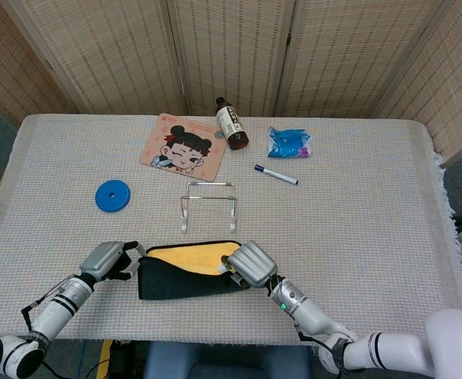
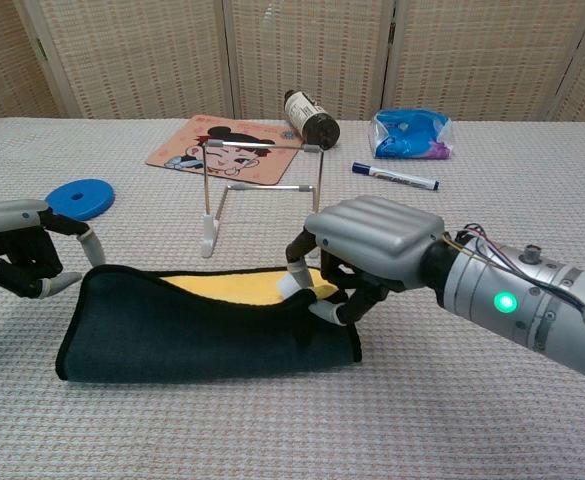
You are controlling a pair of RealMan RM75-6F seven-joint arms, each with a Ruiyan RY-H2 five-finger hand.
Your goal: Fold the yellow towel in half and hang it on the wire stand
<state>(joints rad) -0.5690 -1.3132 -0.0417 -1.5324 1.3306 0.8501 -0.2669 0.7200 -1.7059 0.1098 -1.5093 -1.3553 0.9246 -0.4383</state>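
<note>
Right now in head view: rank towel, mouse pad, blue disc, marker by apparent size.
1. towel
2. mouse pad, close to the towel; the towel lies nearer the camera, so unsure
3. blue disc
4. marker, longer than the disc is wide, but far thinner

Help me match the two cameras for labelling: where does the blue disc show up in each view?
Head view: the blue disc lies left of centre on the table, left of the wire stand.
Chest view: the disc sits at the far left, again left of the stand.
Shared landmark: the wire stand.
</note>
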